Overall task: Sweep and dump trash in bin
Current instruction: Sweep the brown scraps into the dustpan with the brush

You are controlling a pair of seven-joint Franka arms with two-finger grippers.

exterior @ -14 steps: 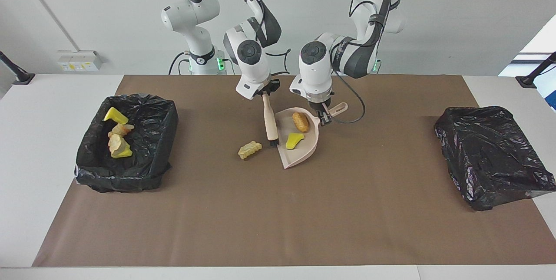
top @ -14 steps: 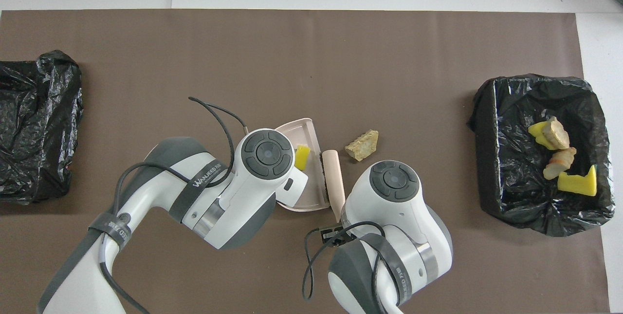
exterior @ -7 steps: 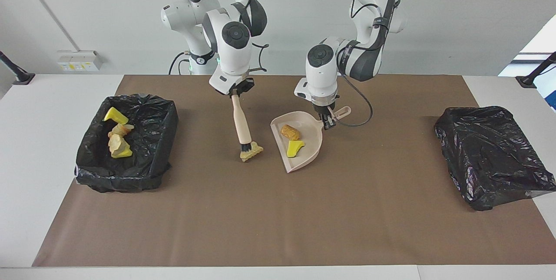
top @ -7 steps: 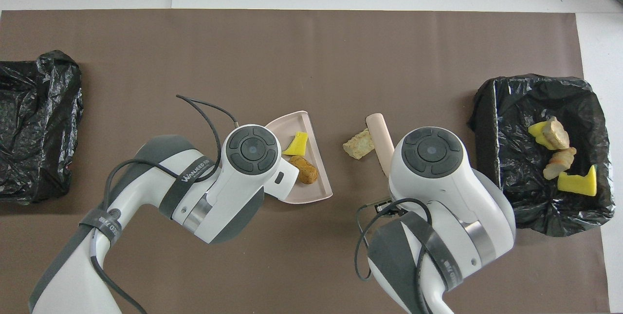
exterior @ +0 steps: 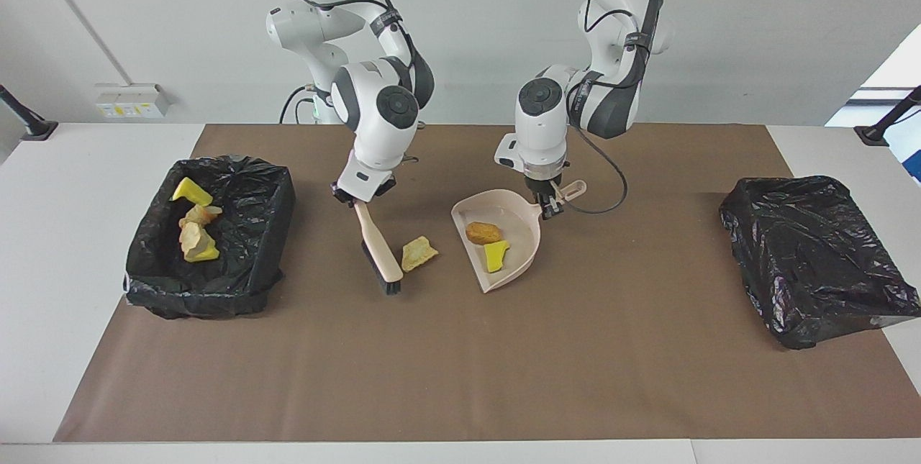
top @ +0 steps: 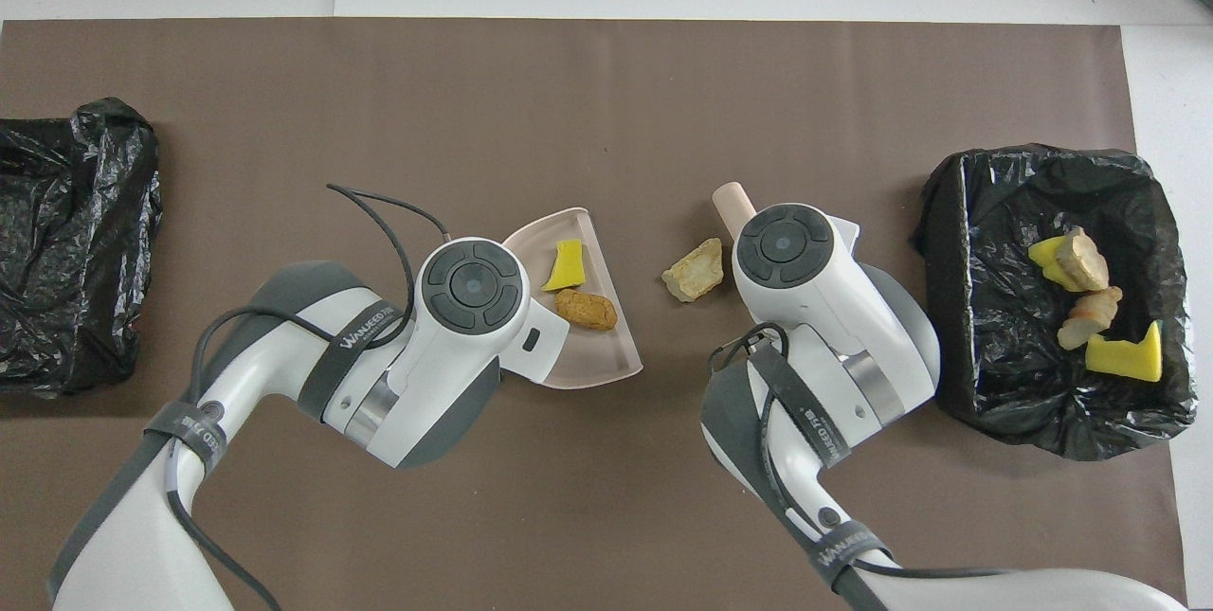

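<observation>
Right claw (exterior: 357, 199) clenched on the brush (exterior: 379, 254) handle; brush slants down, bristles at the mat just beside a loose tan chunk (exterior: 417, 252), mid-tabletop. Left claw (exterior: 548, 203) clenched on the dustpan (exterior: 519, 257) handle, pan resting with its open lip toward the chunk but apart from it. In the pan: an orange-brown lump (exterior: 483, 233) and a yellow piece (exterior: 496, 255). Bin (exterior: 270, 230) at the right arm's end of the tabletop already has about four pieces of trash (exterior: 194, 230). Second bagged bin (exterior: 813, 252) at the left arm's end, nothing visible in it. Judged past halfway: left to do is sweeping the last chunk in, then dumping the pan.
</observation>
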